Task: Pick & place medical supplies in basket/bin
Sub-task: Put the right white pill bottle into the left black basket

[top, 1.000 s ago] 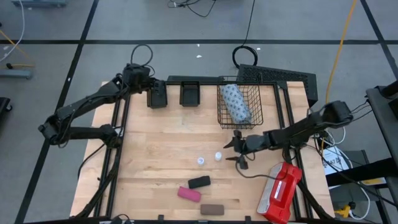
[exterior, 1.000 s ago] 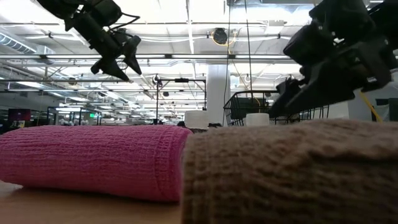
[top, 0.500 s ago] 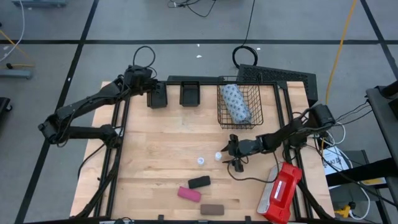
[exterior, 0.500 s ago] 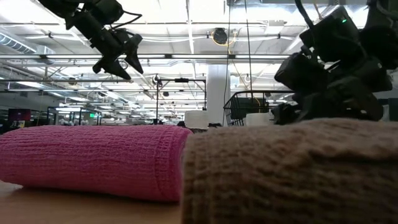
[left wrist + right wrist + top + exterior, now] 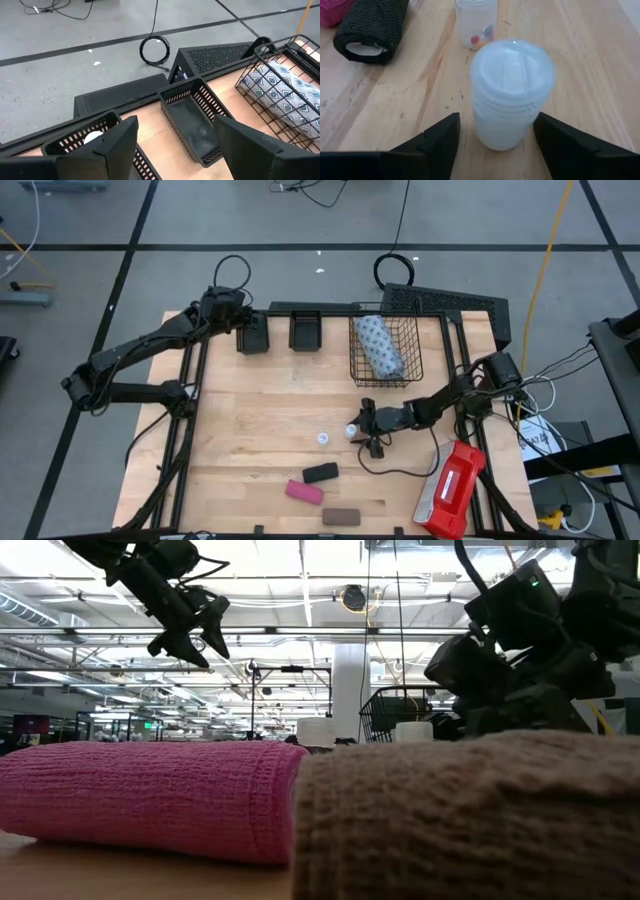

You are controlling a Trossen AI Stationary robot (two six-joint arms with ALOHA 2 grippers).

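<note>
1. The right gripper [image 5: 492, 145], its jaws spread and gripping nothing, is being set around a small white round plastic vial [image 5: 511, 92] mid-table; it should be centred before closing.
2. The left gripper [image 5: 172, 145] is being held released above two small black plastic trays [image 5: 192, 117] at the far edge.

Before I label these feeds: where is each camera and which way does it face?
High: overhead, straight down on table, both arms.
Low: table height, behind pink roll and brown roll, facing the room; left gripper overhead, right gripper low beyond brown roll.
Left wrist: left gripper open above two trays.
Right wrist: right gripper open around a vial.
Shared: basket shows in high, low, left wrist.
</note>
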